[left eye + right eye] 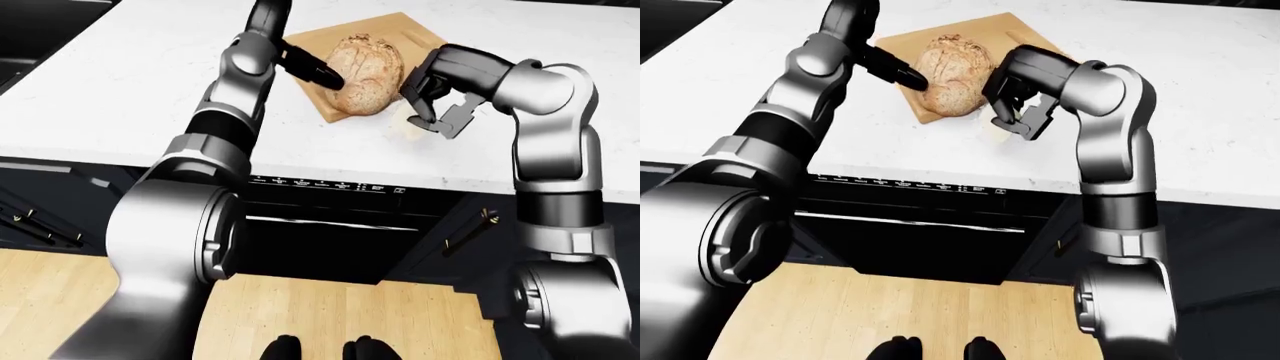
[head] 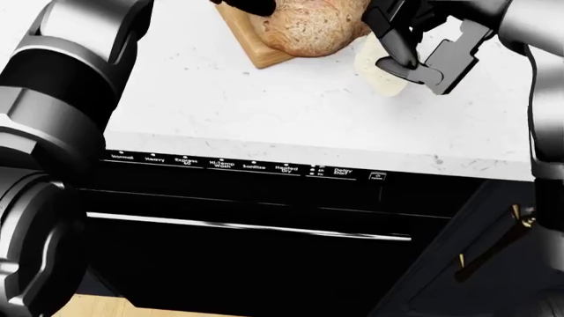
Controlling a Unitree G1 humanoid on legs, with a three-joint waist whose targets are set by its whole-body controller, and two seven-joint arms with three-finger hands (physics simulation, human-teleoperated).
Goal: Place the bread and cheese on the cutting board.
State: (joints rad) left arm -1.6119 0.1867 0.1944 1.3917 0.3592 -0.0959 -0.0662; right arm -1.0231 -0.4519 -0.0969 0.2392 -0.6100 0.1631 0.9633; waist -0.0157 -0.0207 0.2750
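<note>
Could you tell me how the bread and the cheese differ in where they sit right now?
The bread is a large brown loaf lying on the cutting board; the cheese is a small pale piece held in the right hand, off the board above the white counter. The bread lies near the left hand.

A white speckled tabletop [image 1: 150,90] carries a wooden cutting board [image 1: 322,110] toward the top of the left-eye view, and a pale cheese wedge [image 2: 375,74] is held just beside the board's right edge.
</note>
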